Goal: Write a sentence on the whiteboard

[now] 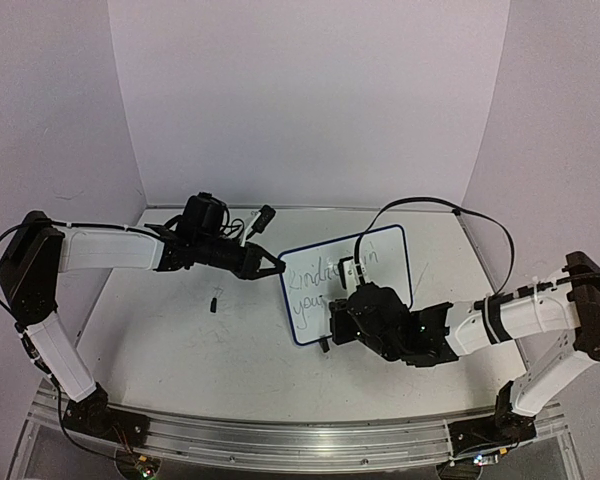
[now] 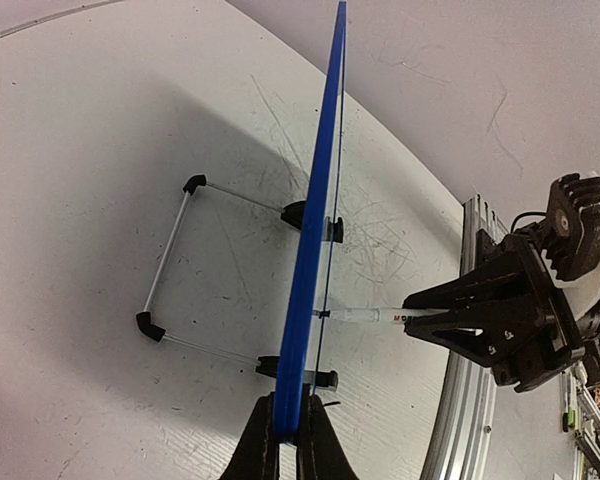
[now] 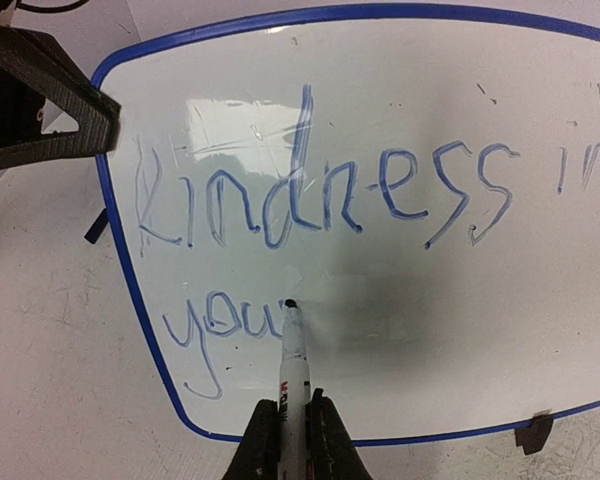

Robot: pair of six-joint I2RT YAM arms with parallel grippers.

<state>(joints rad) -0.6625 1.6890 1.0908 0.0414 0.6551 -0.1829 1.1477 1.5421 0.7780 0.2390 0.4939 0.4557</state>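
whiteboard [image 1: 388,268]: small white board with rounded corners and a thin blue frame [image 2: 322,170]. In the top view it stands at about 3 o'clock from the middle of the table [image 1: 170,340]. It is propped up, not lying flat.
stand [image 2: 169,250]: thin wire loop with black corner pieces behind the board, joined to it by two black clip feet [image 2: 328,230].
sentence [image 3: 330,190]: thin blue-dark handwriting on the board face. The upper line reads "Kindness in". The lower line, at 7 o'clock of the face, reads "you".
marker [image 3: 294,365]: white barrel with a dark tip. The tip touches the board just at 3 o'clock of the "u", and the barrel runs down toward 6 o'clock in the right wrist view.
right gripper [image 3: 292,412]: fingers pressed together on the marker barrel, pinching it. In the top view it hangs over the board's 6 o'clock edge.
left gripper [image 2: 290,405]: fingers pinched onto the board's blue edge, one on each face. In the top view the grip is at the board's 10 o'clock corner.
small dark item [image 1: 214,300]: lies on the table near the board, at its 9 o'clock. It is too small to identify.
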